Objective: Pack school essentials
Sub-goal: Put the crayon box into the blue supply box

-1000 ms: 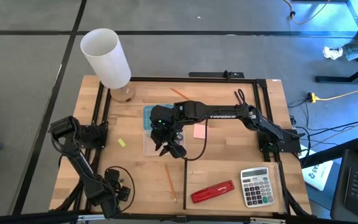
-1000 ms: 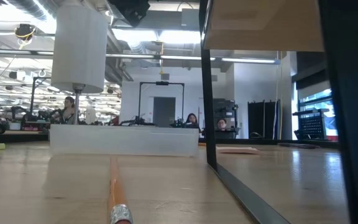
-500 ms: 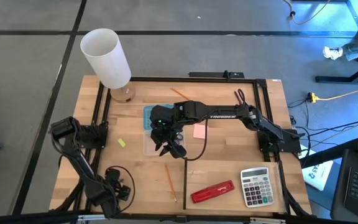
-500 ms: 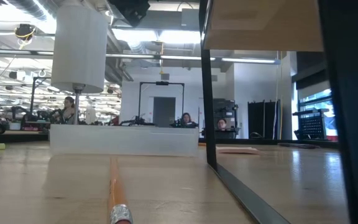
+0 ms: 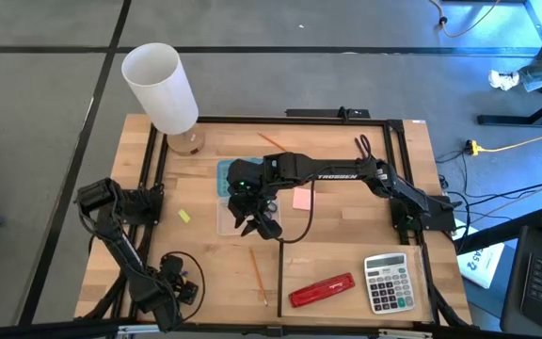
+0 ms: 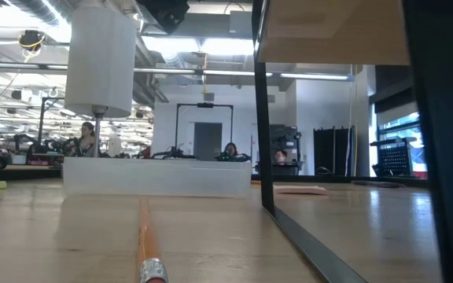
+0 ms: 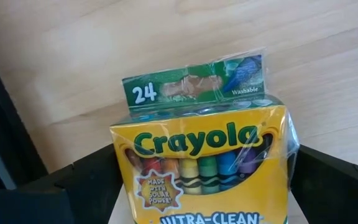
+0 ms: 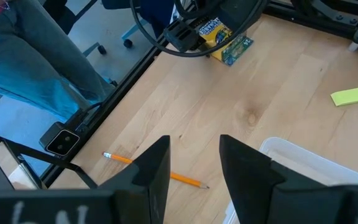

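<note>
The yellow-green crayon box [image 7: 201, 168] lies on the wood near the table's front left corner, its green flap [image 7: 194, 87] open. My left gripper [image 5: 179, 285] points down over it, open, one finger [image 7: 73, 193] on each side of the box. My right gripper [image 5: 257, 224] hovers open and holds nothing above the clear container [image 5: 238, 193] at mid-table. A pink sticky-note pad [image 5: 301, 198] lies right of the container. An orange pencil [image 5: 258, 275] lies in front of it. A small yellow piece [image 5: 184, 216] lies to its left, and scissors [image 5: 363, 146] at the far right. My left gripper stands from above with its fingers close to the crayon box's two narrow sides [image 7: 117, 180]; I cannot tell whether they touch. The box lies on the table.
A red stapler [image 5: 321, 290] and a grey calculator [image 5: 387, 281] lie at the front right. A white cylinder [image 5: 161, 87] stands at the far left corner. A black frame [image 5: 153, 179] runs around the table. A person in jeans [image 8: 23, 56] stands beside the table.
</note>
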### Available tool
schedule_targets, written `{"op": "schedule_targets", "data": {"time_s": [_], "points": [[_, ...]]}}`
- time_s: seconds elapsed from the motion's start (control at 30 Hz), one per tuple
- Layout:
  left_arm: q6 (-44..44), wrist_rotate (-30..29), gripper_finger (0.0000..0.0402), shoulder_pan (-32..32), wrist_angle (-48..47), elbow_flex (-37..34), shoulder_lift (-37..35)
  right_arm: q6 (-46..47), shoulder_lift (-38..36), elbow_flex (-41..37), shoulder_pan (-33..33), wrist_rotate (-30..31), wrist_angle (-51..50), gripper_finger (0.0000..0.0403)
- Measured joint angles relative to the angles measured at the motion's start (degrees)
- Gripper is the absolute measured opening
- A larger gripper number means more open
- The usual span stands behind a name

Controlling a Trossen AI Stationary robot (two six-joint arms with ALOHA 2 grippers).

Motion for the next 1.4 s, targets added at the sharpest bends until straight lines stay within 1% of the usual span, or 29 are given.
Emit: {"op": "schedule_targets", "data": {"time_s": [0.13,0.4,0.53,0.8,1.0,1.23,1.4], "points": [[0.5,0.0,0.0387,0.1,-0.2,0.0,0.0,0.0,0.0,0.0,0.0,0.0,0.0,0.0141],[0.3,-0.4,0.0338,0.2,0.2,0.0,0.0,0.0,0.0,0.0,0.0,0.0,0.0,0.0141],[-0.8,-0.6,0.0325,0.1,0.1,-0.1,0.0,0.0,0.0,0.0,0.0,0.0,0.0,0.0141],[-2.1,-1.4,0.0323,0.1,0.2,-0.1,0.0,0.0,0.0,0.0,0.0,0.0,0.0,0.0141],[-1.8,-2.3,0.0326,-0.3,0.7,-0.1,0.0,0.0,0.0,0.0,0.0,0.0,0.0,0.0141],[-1.3,-2.8,0.0318,-0.5,0.7,-0.1,0.0,0.0,0.0,0.0,0.0,0.0,0.0,0.0141],[-0.8,-4.2,0.0319,0.2,0.6,-0.2,0.0,0.0,0.0,0.0,0.0,0.0,0.0,0.0141]]}}
